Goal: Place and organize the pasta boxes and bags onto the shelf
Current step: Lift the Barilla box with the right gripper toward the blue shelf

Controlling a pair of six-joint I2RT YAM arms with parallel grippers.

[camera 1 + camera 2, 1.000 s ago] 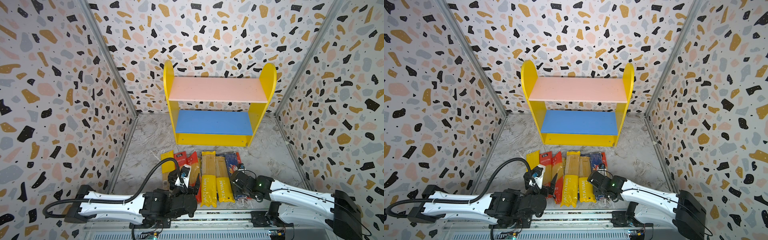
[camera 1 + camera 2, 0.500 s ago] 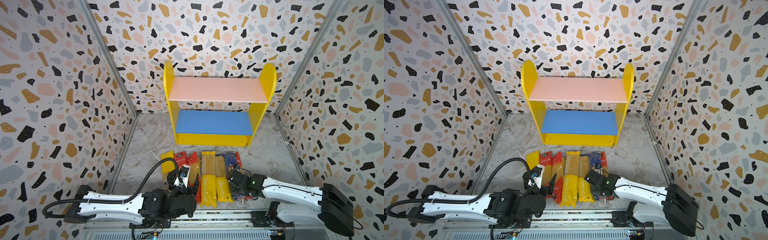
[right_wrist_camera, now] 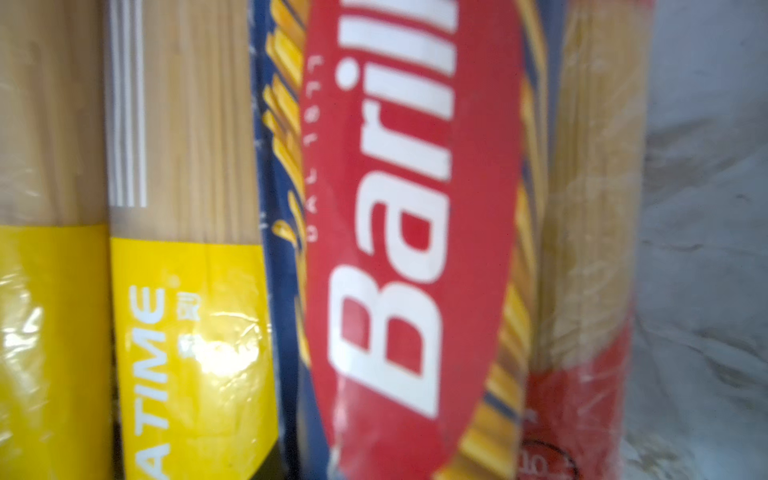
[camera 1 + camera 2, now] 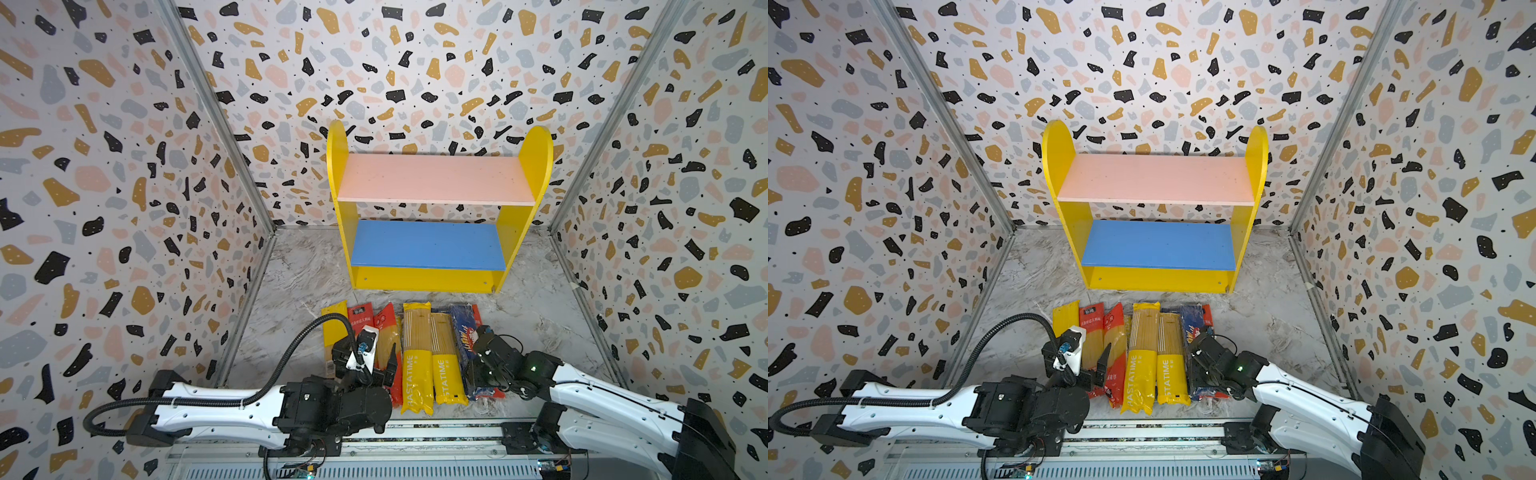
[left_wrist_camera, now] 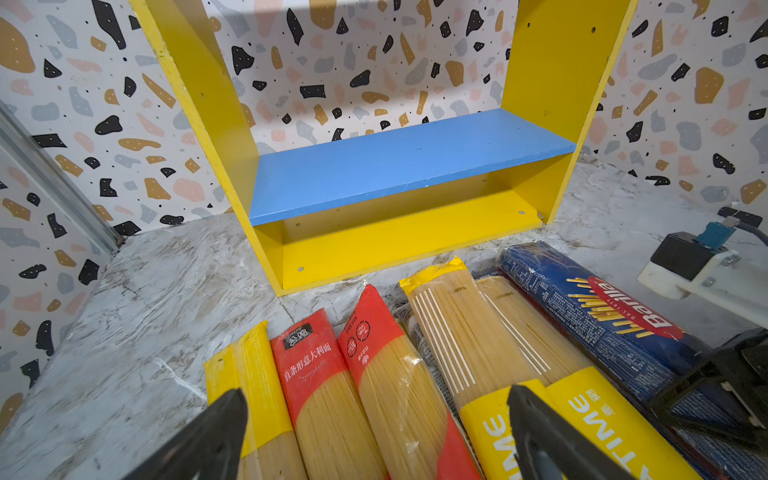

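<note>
The shelf [image 4: 337,166] stands at the back, its pink and blue boards bare. On the floor in front of it, pasta packs lie side by side: a yellow one [image 4: 334,328], two red ones [image 4: 361,318], two yellow PASTATIME packs [image 4: 417,361] and a blue Barilla pack [image 4: 463,332] beside a red pack [image 4: 478,311]. My left gripper [image 4: 368,370] hovers open over the near ends of the red packs [image 5: 324,407], with nothing between its fingers [image 5: 216,432]. My right gripper [image 4: 482,370] is down on the Barilla pack [image 3: 415,249] and shut on it; its fingertips are hidden.
Speckled walls close in the left, back and right sides. A metal rail [image 4: 415,428] runs along the near edge in front of the packs. The left arm's black cable [image 4: 299,345] arcs over the marble floor [image 4: 299,282] left of the packs.
My right gripper has tilted a little right on the Barilla pack and closed. The left arm and the packs have stayed where they were.
</note>
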